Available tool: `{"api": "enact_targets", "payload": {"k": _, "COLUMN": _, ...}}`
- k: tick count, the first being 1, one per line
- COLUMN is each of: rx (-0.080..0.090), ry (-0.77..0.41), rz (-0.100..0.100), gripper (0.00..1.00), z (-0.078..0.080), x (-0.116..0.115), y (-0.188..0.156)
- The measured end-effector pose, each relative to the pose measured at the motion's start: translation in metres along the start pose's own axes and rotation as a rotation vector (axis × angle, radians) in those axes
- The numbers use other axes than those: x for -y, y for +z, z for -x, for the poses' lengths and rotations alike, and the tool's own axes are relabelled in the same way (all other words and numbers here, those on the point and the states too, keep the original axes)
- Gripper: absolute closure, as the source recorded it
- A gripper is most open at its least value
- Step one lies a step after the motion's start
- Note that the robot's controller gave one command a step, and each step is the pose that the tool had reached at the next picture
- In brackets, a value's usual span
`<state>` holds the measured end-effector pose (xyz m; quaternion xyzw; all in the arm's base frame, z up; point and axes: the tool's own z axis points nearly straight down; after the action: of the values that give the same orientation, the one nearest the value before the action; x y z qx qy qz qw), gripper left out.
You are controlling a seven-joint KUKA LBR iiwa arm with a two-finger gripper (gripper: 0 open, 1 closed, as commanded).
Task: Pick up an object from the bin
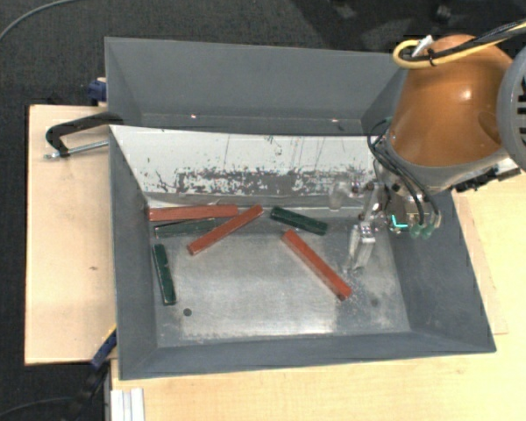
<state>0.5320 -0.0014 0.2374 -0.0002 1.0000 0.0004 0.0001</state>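
Observation:
My gripper [362, 251] hangs low at the right side of the bin, under the orange-covered wrist. Nothing shows in it. Just to its left lies a red bar [316, 266], running diagonally from the upper left to the lower right on the bin floor, its lower end near the gripper's tip. A short dark green bar [300, 221] lies further back and to the left, close to the red bar's upper end.
Toward the left lie a tilted red bar [223, 230], a red bar [193, 212] along the back wall, a dark green bar [193, 227] beneath it and an upright dark green bar [164, 274] by the left wall. A small dark speck [187, 313] sits at front left.

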Motion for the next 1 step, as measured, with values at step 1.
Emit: {"api": "enact_targets", "payload": {"k": 1, "rx": -0.008, "ry": 0.022, "rz": 0.001, "gripper": 0.0, "z": -0.0038, "x": -0.0058, "y": 0.1466}}
